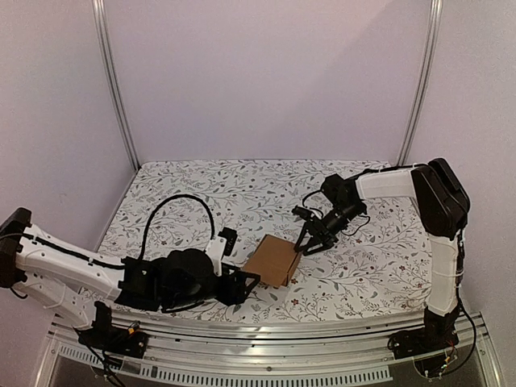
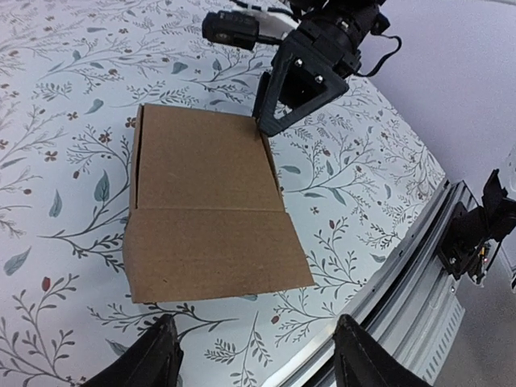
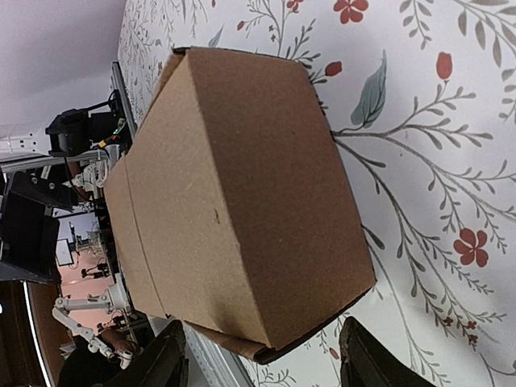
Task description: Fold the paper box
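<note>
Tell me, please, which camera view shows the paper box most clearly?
The left wrist view: the whole paper box lies in frame, and its top crease is clear. The right wrist view shows it very close, filling about a third of the picture. The top external view shows it small, without detail.

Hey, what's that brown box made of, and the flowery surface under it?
The paper box looks like plain brown cardboard, matte and slightly fibrous, with creased folds. The table cover seems a printed cloth or vinyl sheet, white with leaves and flowers; I cannot tell which.
</note>
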Robot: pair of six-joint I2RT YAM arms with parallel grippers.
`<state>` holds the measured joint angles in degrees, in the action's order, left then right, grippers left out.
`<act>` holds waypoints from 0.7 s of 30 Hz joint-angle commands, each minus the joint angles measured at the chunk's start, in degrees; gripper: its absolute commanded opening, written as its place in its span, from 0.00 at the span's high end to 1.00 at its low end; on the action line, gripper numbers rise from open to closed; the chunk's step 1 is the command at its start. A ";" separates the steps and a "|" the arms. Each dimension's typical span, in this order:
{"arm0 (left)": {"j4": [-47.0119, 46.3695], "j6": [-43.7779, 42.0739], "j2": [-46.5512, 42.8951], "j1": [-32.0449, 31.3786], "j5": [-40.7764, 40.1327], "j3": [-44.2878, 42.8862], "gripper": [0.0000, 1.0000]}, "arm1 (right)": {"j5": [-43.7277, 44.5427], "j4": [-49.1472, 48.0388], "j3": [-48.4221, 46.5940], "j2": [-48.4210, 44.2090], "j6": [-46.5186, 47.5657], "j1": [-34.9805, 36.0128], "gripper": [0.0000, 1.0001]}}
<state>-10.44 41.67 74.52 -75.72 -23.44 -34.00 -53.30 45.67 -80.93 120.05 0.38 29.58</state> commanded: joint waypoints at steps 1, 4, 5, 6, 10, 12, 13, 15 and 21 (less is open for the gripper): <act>1.19 7.09 6.16 -1.01 -1.29 -2.02 0.35 | 1.05 3.56 -1.86 -0.44 5.00 -1.27 0.37; 5.30 10.03 9.25 -0.98 -1.14 -4.98 0.35 | 1.50 3.29 -1.17 -1.51 5.37 -1.21 0.37; 7.05 10.89 9.99 -0.69 -1.04 -5.88 0.34 | 1.69 3.29 -0.82 -1.98 5.54 -1.27 0.37; 7.63 11.04 10.58 -0.21 -0.32 -6.43 0.34 | 1.90 3.18 -0.55 -2.45 5.83 -1.20 0.37; 4.85 11.11 12.67 3.16 3.88 -6.43 0.30 | 1.92 2.87 0.04 -3.39 6.20 -1.25 0.37; 2.59 10.32 13.09 4.93 5.20 -6.37 0.30 | 1.93 2.44 0.31 -3.80 6.13 -1.27 0.37; 0.73 10.02 13.14 5.94 5.92 -6.23 0.30 | 1.96 2.44 0.45 -4.13 6.17 -1.20 0.37; -2.00 8.88 13.11 8.34 7.62 -6.23 0.31 | 1.90 2.44 0.59 -4.59 6.22 -1.21 0.37; -3.75 1.71 16.14 14.34 13.40 -10.63 0.31 | 3.02 2.60 0.29 -5.47 6.94 -1.23 0.37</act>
<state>-11.00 48.80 87.99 -64.31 -15.46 -40.99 -51.62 48.14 -80.93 116.60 5.98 28.42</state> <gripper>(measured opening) 0.694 0.627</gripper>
